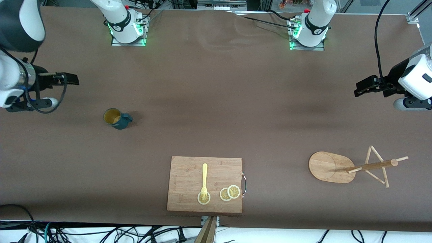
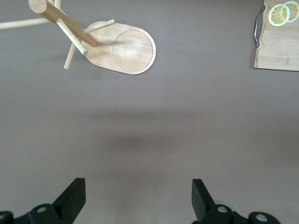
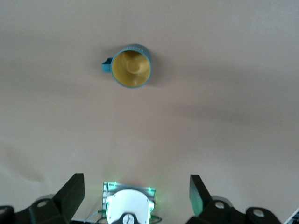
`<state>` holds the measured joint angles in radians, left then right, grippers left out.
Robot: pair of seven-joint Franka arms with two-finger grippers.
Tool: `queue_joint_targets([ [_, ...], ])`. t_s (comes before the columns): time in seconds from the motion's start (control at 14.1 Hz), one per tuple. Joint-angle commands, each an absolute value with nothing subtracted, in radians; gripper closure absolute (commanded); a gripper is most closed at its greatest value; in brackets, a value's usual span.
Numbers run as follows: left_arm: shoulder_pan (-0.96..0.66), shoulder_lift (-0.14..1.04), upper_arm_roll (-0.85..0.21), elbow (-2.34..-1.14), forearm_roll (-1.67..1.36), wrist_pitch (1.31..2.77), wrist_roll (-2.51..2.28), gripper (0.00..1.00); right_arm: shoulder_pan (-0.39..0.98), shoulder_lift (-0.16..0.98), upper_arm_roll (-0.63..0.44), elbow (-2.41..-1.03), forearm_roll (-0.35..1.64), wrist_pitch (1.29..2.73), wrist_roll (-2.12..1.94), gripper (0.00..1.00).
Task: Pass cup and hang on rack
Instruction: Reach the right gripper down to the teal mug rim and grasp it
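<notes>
On the table, lettered cup (image 1: pixel 116 118), upright, apart from rack (image 1: pixel 332 167).

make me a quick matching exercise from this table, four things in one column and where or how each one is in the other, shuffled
Things:
1. cup
2. rack
3. fork
4. left hand

Places or states:
A. open, up over bare table
B. on the cutting board, tines on a lemon slice
C. upright on the table toward the right arm's end
D. standing toward the left arm's end, no cup on its pegs

Pairs: 1-C, 2-D, 3-B, 4-A
</notes>
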<state>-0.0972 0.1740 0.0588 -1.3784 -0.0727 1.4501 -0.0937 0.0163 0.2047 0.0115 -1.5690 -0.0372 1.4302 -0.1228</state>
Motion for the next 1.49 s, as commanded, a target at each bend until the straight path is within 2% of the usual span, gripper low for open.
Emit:
queue_joint_targets([
  [0.0, -0.101, 0.189, 0.064, -1.344, -0.098, 1.442, -0.086, 0.00, 0.025, 0.190, 0.015, -1.745, -0.055, 1.654, -0.101, 0.01],
  [0.21, -0.101, 0.190, 0.064, -1.344, -0.098, 1.442, -0.086, 0.00, 0.023, 0.172, 0.009, -1.941, -0.054, 1.909, -0.095, 0.01],
  [0.43, -0.101, 0.189, 0.064, -1.344, -0.098, 1.442, -0.086, 0.00, 0.021, 0.101, -0.011, -2.199, -0.054, 2.203, -0.095, 0.01],
  [0.57, -0.101, 0.190, 0.064, -1.344, -0.098, 1.442, -0.086, 0.00, 0.023, 0.106, -0.015, -2.266, -0.054, 2.383, -0.104, 0.01],
  [0.78, -0.101, 0.189, 0.064, -1.344, -0.098, 1.442, -0.086, 0.00, 0.018, 0.161, -0.024, -2.269, -0.054, 2.512, -0.103, 0.02],
  [1.07, -0.101, 0.189, 0.064, -1.344, -0.098, 1.442, -0.086, 0.00, 0.017, 0.193, -0.029, -2.303, -0.049, 2.526, -0.110, 0.03],
  [1.21, -0.101, 0.190, 0.064, -1.344, -0.098, 1.442, -0.086, 0.00, 0.017, 0.239, -0.029, -2.303, -0.049, 2.592, -0.110, 0.15],
  [1.35, -0.101, 0.189, 0.064, -1.344, -0.098, 1.442, -0.086, 0.00, 0.017, 0.256, -0.029, -2.295, -0.049, 2.608, -0.110, 0.65],
  [1.42, -0.100, 0.189, 0.064, -1.344, -0.097, 1.442, -0.086, 0.00, 0.018, 0.261, -0.029, -2.292, -0.049, 2.608, -0.106, 0.85],
])
